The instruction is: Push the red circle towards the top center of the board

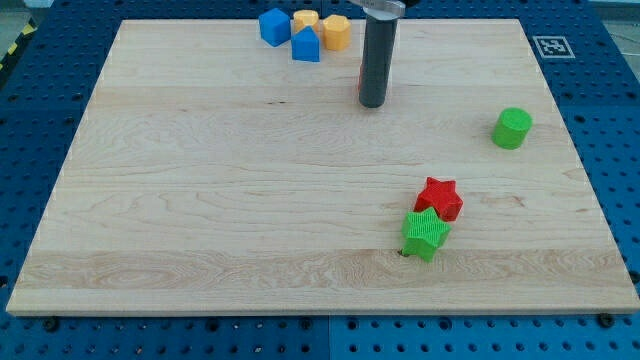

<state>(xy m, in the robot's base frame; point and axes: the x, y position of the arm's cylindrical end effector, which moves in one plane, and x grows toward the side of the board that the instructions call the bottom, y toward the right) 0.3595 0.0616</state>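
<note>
Saw my tip (pixel 372 103) down on the board (pixel 200 200), near the top middle. Spotted only a thin sliver of the red circle (pixel 361 78) at the rod's (pixel 378 55) left edge (mostly hidden behind it), just above my tip. Had no fingers to open or close, only that dark rod. Found four blocks bunched at the view's top, left of the rod: blue cube (pixel 273 25), yellow block (pixel 305 19), blue block (pixel 306 46), orange block (pixel 337 32). Noticed a green cylinder (pixel 512 128) alone at the right. Lower down, saw a red star (pixel 439 198) touching a green star (pixel 425 234).
</note>
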